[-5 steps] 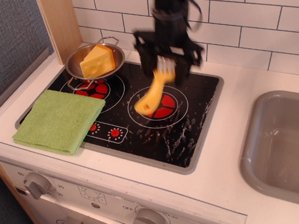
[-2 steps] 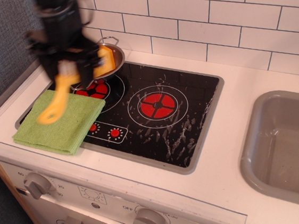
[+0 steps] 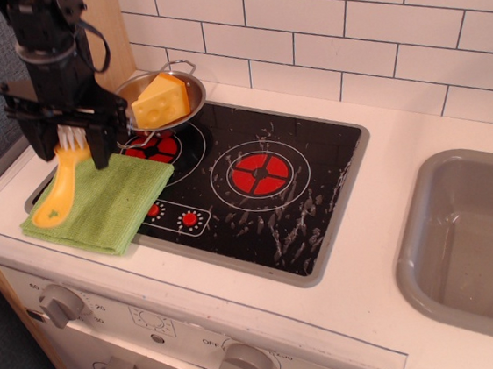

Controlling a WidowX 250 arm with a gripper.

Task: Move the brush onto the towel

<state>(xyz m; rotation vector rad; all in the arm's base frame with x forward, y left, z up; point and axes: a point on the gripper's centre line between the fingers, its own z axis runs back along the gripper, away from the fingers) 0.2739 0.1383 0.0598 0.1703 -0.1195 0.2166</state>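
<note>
The yellow brush [image 3: 58, 188] hangs from my gripper [image 3: 69, 143], white bristles up between the fingers and the rounded handle end pointing down-left. The gripper is shut on the bristle end. The brush hangs over the left part of the light-green towel [image 3: 107, 203], which lies flat at the stove's front left corner. I cannot tell whether the handle tip touches the cloth.
A small metal pan [image 3: 188, 111] with a yellow cheese wedge [image 3: 160, 100] sits on the back left burner, just right of the arm. The black stovetop [image 3: 267, 209] has a red burner in the middle. A grey sink [image 3: 465, 250] is at the right.
The gripper carried the brush from over the middle burner leftwards across the stove to above the towel's left part, and it now sits lower and further left than 0.4 s ago.
</note>
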